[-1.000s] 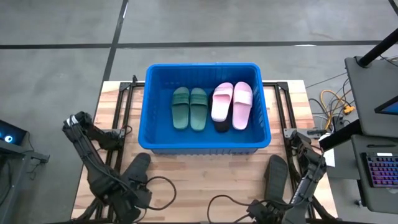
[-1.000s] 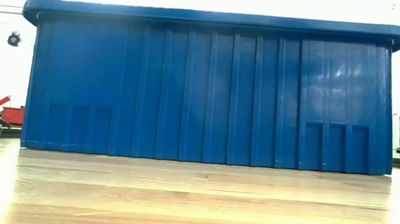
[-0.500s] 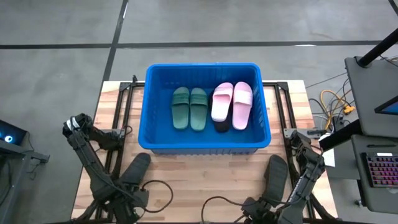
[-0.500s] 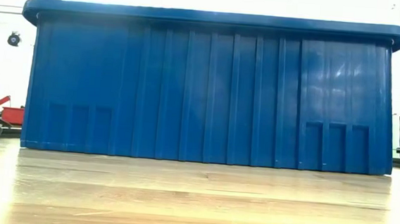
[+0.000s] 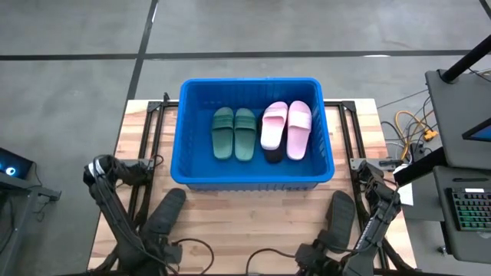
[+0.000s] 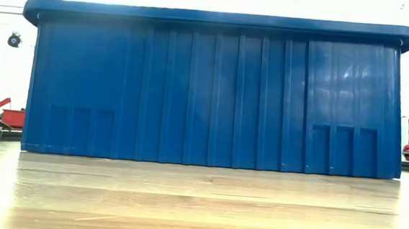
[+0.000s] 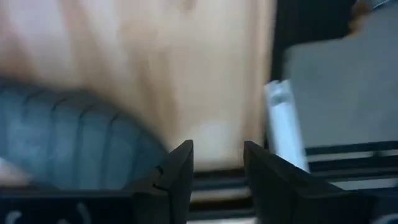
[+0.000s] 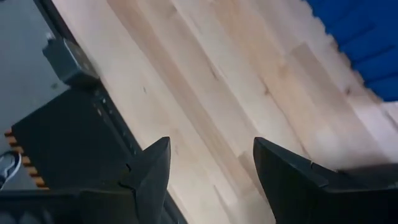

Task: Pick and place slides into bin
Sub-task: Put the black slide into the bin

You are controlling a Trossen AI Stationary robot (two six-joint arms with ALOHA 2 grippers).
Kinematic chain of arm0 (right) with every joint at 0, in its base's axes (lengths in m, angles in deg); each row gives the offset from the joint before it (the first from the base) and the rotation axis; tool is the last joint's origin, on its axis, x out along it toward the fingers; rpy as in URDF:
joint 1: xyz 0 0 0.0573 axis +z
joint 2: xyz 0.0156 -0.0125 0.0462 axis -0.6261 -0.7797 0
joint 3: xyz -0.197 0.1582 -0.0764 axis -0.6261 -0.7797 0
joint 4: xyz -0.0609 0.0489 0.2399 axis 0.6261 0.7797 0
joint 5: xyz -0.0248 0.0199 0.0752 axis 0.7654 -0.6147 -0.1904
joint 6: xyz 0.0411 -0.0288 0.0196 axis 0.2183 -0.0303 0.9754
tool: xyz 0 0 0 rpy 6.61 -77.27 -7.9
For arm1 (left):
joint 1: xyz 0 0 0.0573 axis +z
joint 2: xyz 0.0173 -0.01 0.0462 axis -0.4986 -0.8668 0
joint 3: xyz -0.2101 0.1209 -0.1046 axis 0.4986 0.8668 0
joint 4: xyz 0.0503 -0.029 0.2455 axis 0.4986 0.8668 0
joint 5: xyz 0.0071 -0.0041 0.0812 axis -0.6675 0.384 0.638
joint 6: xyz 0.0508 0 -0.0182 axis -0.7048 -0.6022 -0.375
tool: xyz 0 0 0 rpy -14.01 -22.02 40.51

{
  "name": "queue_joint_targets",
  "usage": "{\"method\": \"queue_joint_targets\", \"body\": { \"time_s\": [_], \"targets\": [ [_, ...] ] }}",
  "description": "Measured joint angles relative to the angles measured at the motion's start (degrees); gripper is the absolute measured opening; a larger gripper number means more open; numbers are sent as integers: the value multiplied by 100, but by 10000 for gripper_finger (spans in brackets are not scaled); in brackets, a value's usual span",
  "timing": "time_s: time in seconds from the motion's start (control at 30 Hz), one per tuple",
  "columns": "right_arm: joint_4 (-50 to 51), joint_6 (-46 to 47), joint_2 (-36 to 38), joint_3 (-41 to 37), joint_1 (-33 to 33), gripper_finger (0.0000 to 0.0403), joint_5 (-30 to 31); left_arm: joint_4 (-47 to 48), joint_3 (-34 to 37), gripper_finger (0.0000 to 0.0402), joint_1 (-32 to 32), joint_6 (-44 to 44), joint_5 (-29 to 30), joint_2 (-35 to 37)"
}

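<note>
On the table, high view:
- Bin (image 5: 253, 82): mid-table, toward the far edge.
- Inside it: a green pair (image 5: 234, 133) and a pink pair (image 5: 285, 129) side by side, with a dark slide (image 5: 273, 156) showing from under the pink.
- Axis: these slides run near edge to far edge. The pink straps sit at the far end, so their toes likely point away from the robot.
- Left-hand loose slide (image 5: 166, 212): on the wood just before the bin, leaning slightly toward the bin's middle.
- Right-hand loose slide (image 5: 340, 221): on the wood, running almost straight from near to far.
- Change: over the last second the left arm has drawn back toward the near edge. Neither loose slide has moved.
- Meaning: at least two slides are still to be binned, and no pick is in hand.

Low view:
- Bin wall: fills the frame, and no gripper shows.

Left wrist view:
- Left gripper (image 7: 217, 163): jaws parted by a narrowing gap, with nothing between them.
- Loose slide: its ribbed sole lies just beside one finger, not in the gap.

Right wrist view:
- Right gripper (image 8: 211, 168): jaws spread wide and empty over bare wood, with a corner of the bin farther off.
</note>
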State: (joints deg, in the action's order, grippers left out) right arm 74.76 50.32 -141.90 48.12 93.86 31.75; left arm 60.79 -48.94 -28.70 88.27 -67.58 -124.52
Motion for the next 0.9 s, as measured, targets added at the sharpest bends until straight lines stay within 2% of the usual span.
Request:
{"method": "queue_joint_targets", "body": {
  "time_s": [0.1, 0.3, 0.5, 0.57, 0.9],
  "targets": [
    [1, -5, 0, 0, 0, 219, 226, 633, -135, 122, 2, 91, -40, -280],
    [-3, -158, -2, 0, 0, 219, 350, 557, -264, 122, -39, 490, -35, -441],
    [-19, -218, -7, -5, 0, 219, 350, 567, -265, 122, -414, 1271, 1278, -251],
    [-27, -218, -7, -9, 0, 219, 352, 516, -243, 122, -527, 1600, 1486, -220],
    [-62, -218, -10, -37, 0, 219, 564, 504, -191, 122, -734, 1760, 1220, -201]
  ]
}}
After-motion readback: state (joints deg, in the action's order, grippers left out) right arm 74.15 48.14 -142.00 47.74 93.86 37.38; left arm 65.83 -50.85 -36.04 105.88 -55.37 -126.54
